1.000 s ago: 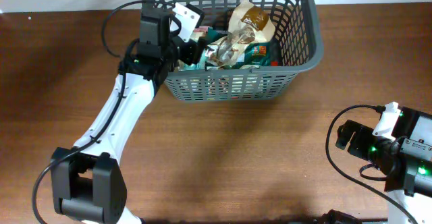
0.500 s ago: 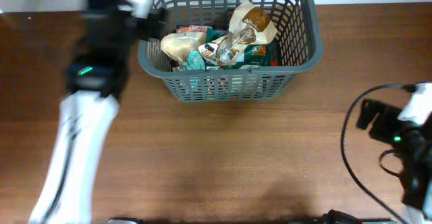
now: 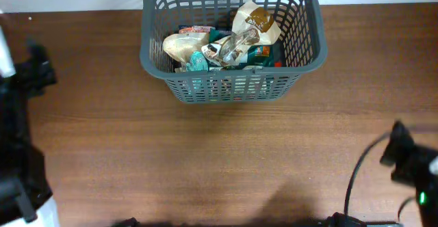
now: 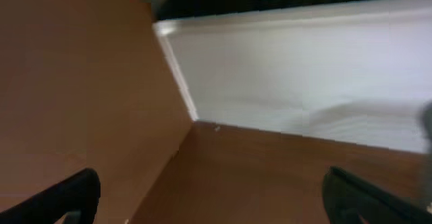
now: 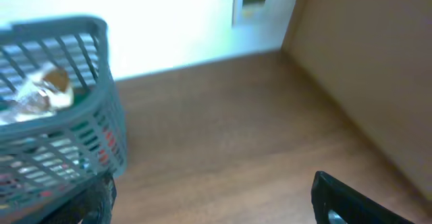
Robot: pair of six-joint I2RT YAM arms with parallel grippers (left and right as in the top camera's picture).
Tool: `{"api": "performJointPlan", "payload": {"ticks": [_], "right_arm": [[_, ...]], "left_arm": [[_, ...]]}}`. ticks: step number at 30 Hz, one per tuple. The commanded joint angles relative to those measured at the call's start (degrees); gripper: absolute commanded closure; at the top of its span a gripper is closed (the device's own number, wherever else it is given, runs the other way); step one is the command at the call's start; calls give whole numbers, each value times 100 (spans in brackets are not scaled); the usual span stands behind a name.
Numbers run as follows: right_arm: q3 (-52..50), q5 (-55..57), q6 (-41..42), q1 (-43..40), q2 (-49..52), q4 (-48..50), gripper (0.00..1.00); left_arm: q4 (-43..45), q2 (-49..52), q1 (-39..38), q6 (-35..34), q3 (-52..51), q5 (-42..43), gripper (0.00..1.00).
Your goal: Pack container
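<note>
packing looked all but done: container loaded, both tools empty.
one container [image 3: 233,90] sat at the far middle of the surface [image 3: 219,158], holding an overlapping heap of snack packets [image 3: 229,46], at least five, exact count unclear; none showed outside it. the left tool [image 4: 212,200] and right tool [image 5: 216,200] were each spread wide on nothing, well apart from it.

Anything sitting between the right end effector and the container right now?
Nothing visible. In the overhead and right wrist views, only bare table lies between the right end effector and the container. The snack packets are all inside the container, not on the path.
</note>
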Motion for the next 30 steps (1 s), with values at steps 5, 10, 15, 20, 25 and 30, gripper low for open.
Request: {"api": "performJointPlan", "payload": {"ticks": [5, 10, 15, 20, 25, 30], "right_arm": [[103, 223, -74, -13, -1316, -905, 6], [164, 610, 118, -13, -2037, -1781, 3], [584, 619, 118, 127, -2332, -2347, 1], [1123, 675, 116, 570, -2334, -2778, 1], [1519, 866, 109, 1054, -2356, -3075, 1], [1587, 723, 96, 1290, -2417, -3075, 1]], "left_arm": [[-103, -756, 479, -1088, -129, 22, 0], [-98, -1067, 474, -1731, -374, 33, 0], [-107, -1432, 468, -2135, -802, 76, 1], [-201, -2103, 457, -2151, -1261, 136, 1], [-542, -3058, 343, -2151, -1790, 138, 1], [-964, -3882, 175, -2149, -2365, 131, 1]]}}
